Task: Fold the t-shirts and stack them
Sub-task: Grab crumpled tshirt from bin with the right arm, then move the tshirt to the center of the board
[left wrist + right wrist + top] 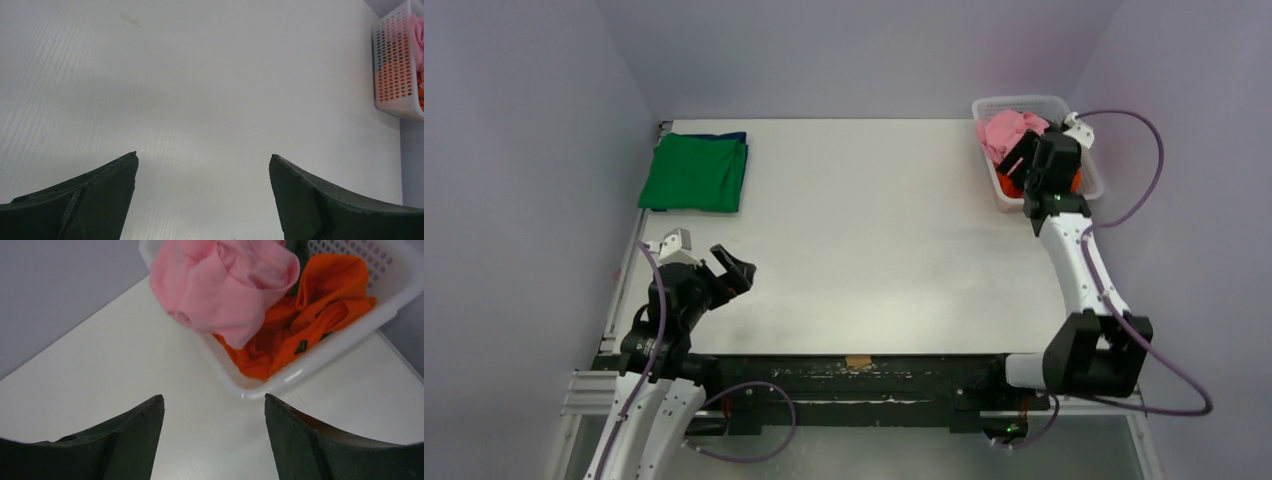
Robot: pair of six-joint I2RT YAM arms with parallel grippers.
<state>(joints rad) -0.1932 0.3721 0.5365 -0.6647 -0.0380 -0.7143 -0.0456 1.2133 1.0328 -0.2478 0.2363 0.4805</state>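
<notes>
A crumpled light pink t-shirt point(1007, 132) point(225, 285) lies on top of an orange t-shirt point(310, 315) in the white mesh basket point(1084, 180) point(320, 362) at the far right. My right gripper point(214, 397) point(1024, 160) hovers open over the basket, with nothing between its fingers. A folded green t-shirt point(695, 173) rests on a dark blue one point(729, 136) at the far left. My left gripper point(732, 268) point(203, 156) hangs open and empty over the near left of the table.
The white table point(874, 240) ends at a black rail along its near edge. Grey walls close in on the left, back and right. The basket point(395, 70) shows at the right edge of the left wrist view.
</notes>
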